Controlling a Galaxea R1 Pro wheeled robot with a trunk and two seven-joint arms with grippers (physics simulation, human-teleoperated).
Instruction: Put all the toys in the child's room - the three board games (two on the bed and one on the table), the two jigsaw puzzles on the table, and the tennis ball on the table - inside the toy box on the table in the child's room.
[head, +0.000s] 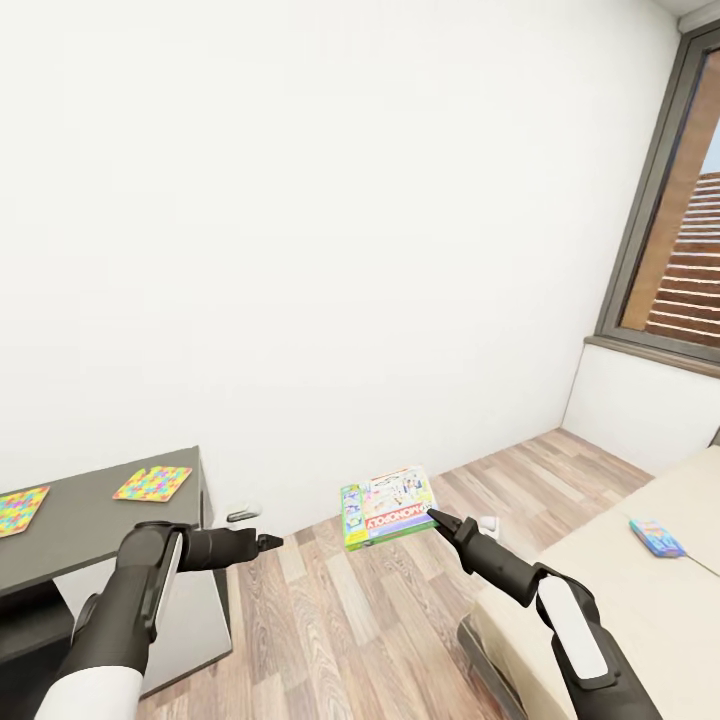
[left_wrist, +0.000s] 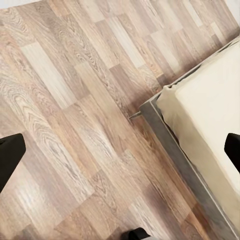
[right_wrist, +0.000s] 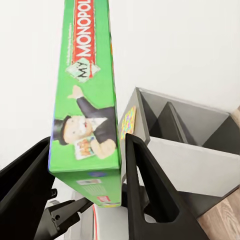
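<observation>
My right gripper (head: 432, 515) is shut on one edge of a pale green Monopoly board game (head: 388, 505), held in the air over the wooden floor. The right wrist view shows the box (right_wrist: 87, 75) on edge between the two fingers (right_wrist: 145, 190). A small blue board game (head: 657, 537) lies on the beige bed (head: 620, 610) at the right. Two jigsaw puzzles (head: 152, 483) (head: 20, 508) lie flat on the dark grey part of the table (head: 90, 525) at the left. My left gripper (head: 268, 542) hangs open and empty above the floor, beside the table. The toy box and the tennis ball are out of view.
A white wall stands straight ahead, with a dark-framed window (head: 680, 230) at the right. Wooden floor (head: 330, 620) runs between table and bed. The bed's corner and dark frame (left_wrist: 165, 130) show in the left wrist view. A small white part of my left arm shows before the wall's foot.
</observation>
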